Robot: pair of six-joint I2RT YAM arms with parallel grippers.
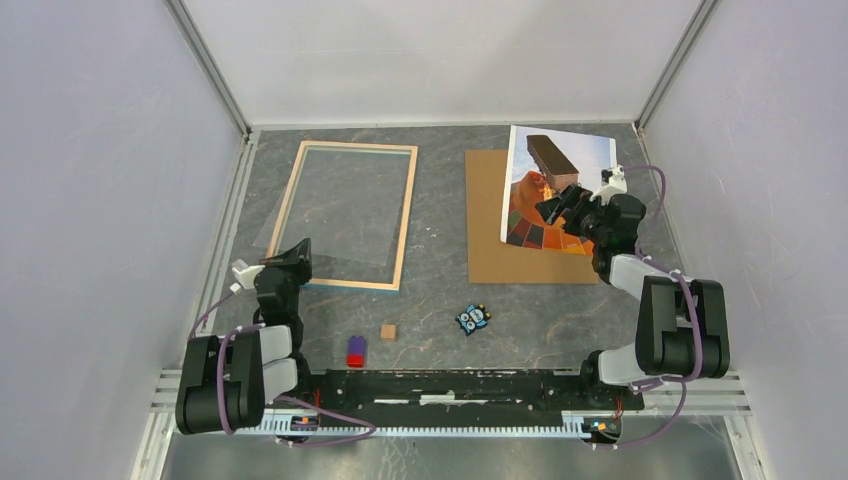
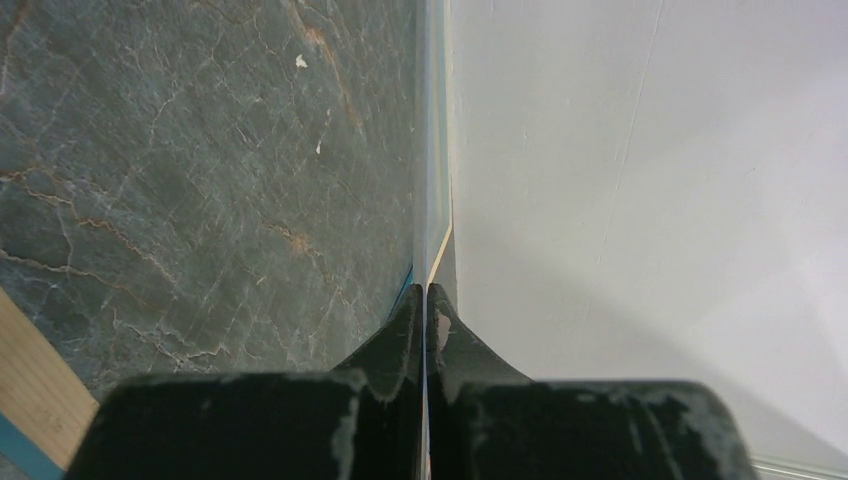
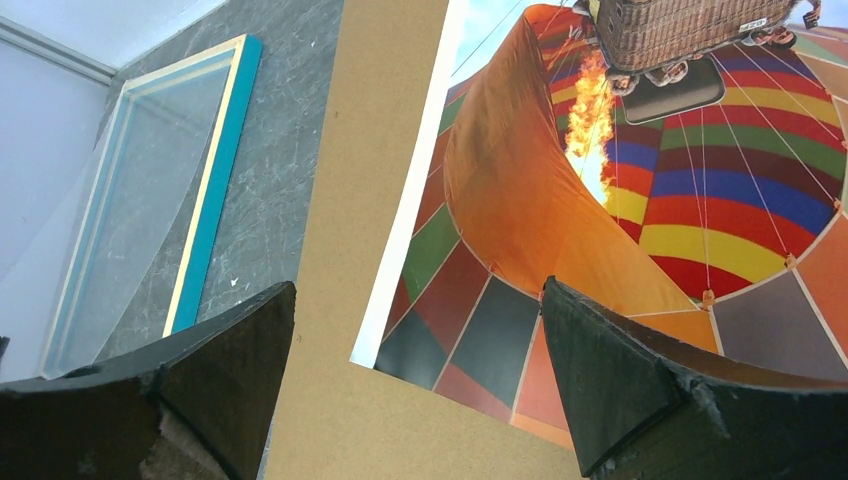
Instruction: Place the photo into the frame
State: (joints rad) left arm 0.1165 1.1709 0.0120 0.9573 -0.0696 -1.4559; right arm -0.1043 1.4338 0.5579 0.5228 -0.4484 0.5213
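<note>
The photo [image 1: 525, 200] is seen picture side up on a brown board [image 1: 490, 255] at the far right of the table [image 1: 440, 290], well apart from the frame [image 1: 408, 220], which lies at the far left with its wood-coloured rim up. The right gripper [image 1: 562, 207] is held just above the near part of the photo, its jaws spread wide and nothing gripped. In the right wrist view the photo's near left corner [image 3: 365, 360] is seen between the two fingers: the right finger [image 3: 640, 390] is over the print and the left finger [image 3: 200, 390] over the board and table beside it. Whether either finger touches the paper cannot be told.

The left gripper [image 1: 290, 255] is found at the frame's near left corner, its jaws pressed together on the edge of a thin clear sheet [image 1: 345, 205] that overlaps the frame.

A small brown cube [image 1: 388, 331], a red and purple block [image 1: 355, 350] and a small blue toy [image 1: 473, 318] are seen near the arms' bases.
</note>
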